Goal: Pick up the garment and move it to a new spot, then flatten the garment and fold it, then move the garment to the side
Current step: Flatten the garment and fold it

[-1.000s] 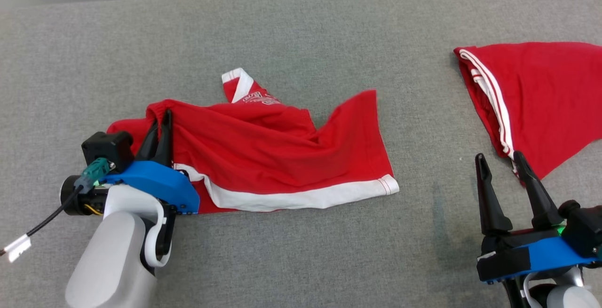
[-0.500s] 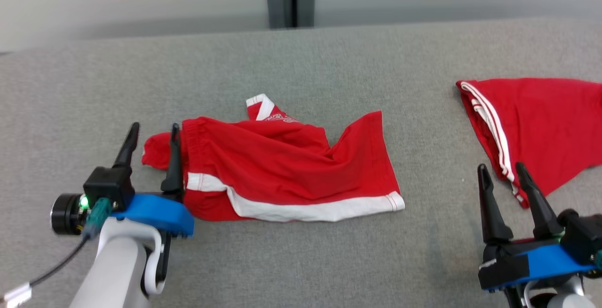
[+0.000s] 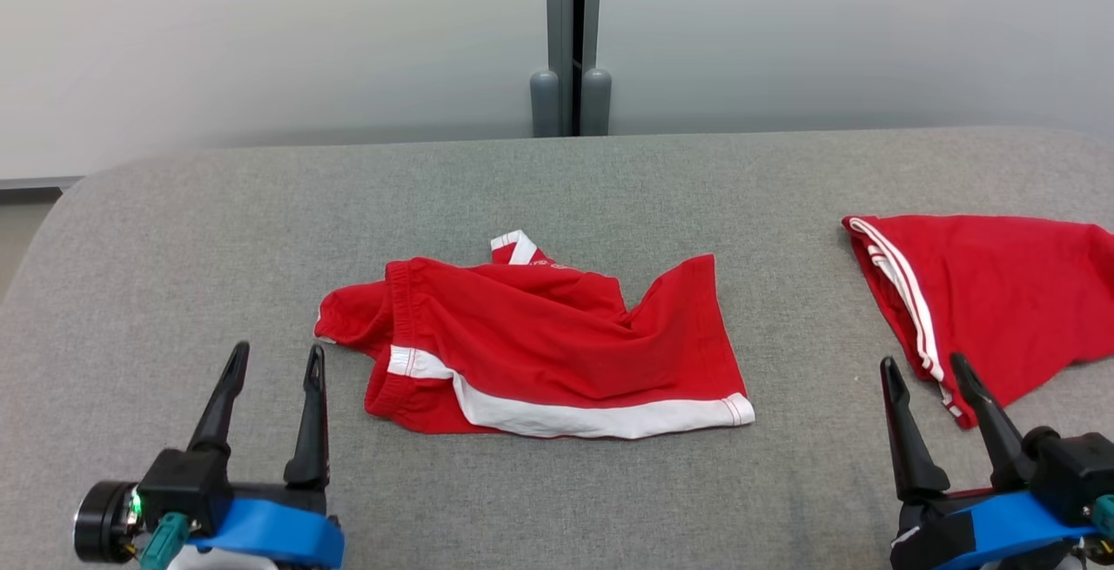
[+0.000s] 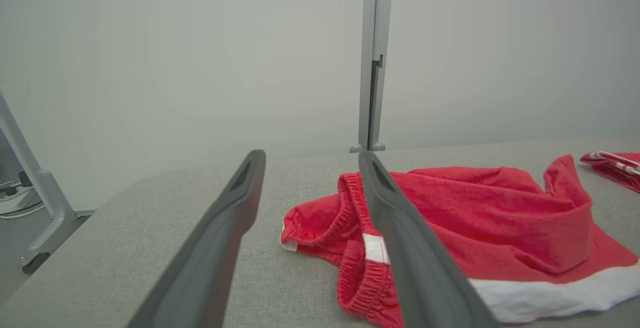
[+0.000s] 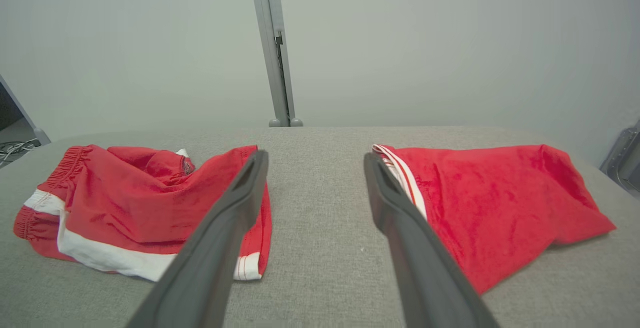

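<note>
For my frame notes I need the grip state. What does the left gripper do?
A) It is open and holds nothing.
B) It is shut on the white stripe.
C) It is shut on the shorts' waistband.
A: the left gripper has spread fingers with nothing between them; the shorts lie beside it.

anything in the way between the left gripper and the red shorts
Nothing visible does. Only bare grey table lies between the open left gripper and the red shorts. The other red garment lies well to the right, near the right gripper, off that path.
</note>
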Robot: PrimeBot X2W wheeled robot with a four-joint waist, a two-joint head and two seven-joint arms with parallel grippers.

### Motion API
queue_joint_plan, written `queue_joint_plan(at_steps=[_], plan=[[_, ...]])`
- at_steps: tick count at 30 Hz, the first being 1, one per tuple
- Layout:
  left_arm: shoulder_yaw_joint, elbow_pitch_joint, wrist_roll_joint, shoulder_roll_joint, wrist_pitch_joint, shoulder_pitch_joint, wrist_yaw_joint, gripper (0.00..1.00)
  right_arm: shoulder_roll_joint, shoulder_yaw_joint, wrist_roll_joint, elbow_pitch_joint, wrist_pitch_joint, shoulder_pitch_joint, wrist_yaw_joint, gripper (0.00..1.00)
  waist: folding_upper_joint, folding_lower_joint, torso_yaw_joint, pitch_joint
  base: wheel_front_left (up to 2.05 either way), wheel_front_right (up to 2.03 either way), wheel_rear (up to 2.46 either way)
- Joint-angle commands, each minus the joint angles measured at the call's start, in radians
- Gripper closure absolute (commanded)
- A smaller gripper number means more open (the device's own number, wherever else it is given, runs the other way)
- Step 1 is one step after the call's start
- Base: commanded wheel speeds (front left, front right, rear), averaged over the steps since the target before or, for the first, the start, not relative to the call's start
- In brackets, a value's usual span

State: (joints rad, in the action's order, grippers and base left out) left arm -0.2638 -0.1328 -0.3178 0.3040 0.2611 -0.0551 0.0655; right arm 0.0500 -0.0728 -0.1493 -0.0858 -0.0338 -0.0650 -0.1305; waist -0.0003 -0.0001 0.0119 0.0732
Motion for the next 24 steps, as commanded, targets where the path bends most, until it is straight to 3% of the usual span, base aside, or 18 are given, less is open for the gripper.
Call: queue_joint_plan(at_steps=[1, 15, 19, 24], plan=[[0.006, 0.006, -0.009, 0.005, -0.002, 0.019, 0.006, 0.00, 0.002, 0.002, -0.003, -0.005, 0.006, -0.015, 0.000, 0.00, 0.0003, 0.0001, -0.002, -0.007, 0.00, 0.00, 0.00], [-0.003, 0.010, -0.019, 0.025, -0.024, 0.038, 0.009, 0.00, 0.001, 0.002, -0.008, -0.025, 0.022, -0.032, 0.000, 0.00, 0.0003, 0.0001, 0.004, -0.005, 0.00, 0.00, 0.00], [-0.035, 0.001, -0.019, 0.025, -0.059, -0.025, -0.029, 0.00, 0.001, 0.007, -0.011, -0.032, 0.025, -0.016, 0.000, 0.00, 0.0003, 0.0001, 0.003, 0.027, 0.00, 0.00, 0.00], [-0.086, -0.078, -0.055, 0.020, -0.182, -0.124, -0.107, 0.00, 0.001, 0.030, -0.010, -0.022, 0.022, 0.013, 0.000, 0.00, 0.0003, 0.0001, -0.013, 0.078, 0.00, 0.00, 0.00]])
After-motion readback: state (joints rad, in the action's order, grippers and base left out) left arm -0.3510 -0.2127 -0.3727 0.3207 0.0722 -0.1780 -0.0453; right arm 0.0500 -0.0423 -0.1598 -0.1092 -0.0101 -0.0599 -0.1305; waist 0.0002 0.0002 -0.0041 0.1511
